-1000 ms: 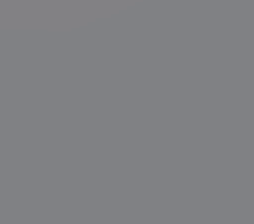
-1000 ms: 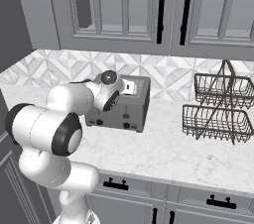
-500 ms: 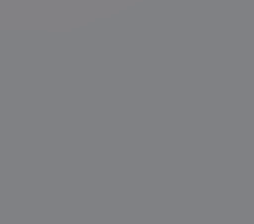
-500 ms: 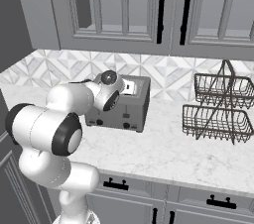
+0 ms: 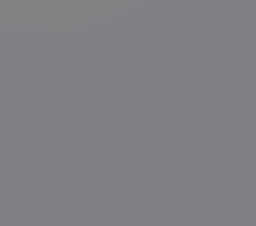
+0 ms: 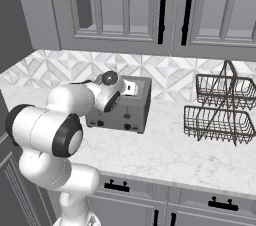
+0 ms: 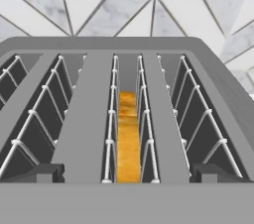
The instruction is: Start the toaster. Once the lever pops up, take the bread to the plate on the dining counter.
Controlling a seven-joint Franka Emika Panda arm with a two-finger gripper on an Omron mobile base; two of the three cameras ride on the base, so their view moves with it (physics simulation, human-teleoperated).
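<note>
Nothing has shifted since the frames a moment ago: the arm holds the same pose over the toaster [image 6: 121,105], and toaster and wire basket rack [image 6: 221,107] sit exactly where they were on the desk [image 6: 165,155]. So we are in a waiting spell, not a moving one.

Looking down from the hand, the toaster's slots run away toward the tiled back wall [image 7: 129,5], and in the middle slot, between the wire guides, sits the bread [image 7: 128,141], golden-orange along its top edge and sunk low in the slot. That is where the task's thing is right now: down inside the toaster, near the left end of the desk.

The claw [image 6: 131,88] hangs just above the toaster's top, but its two tips are hidden behind the wrist, and whether they stand apart or together I cannot tell.

My read: with the bread sitting low and the arm holding still, toasting looks under way and the robot is waiting for the pop. The lever itself I can't make out. Plate and dining counter come later.
</note>
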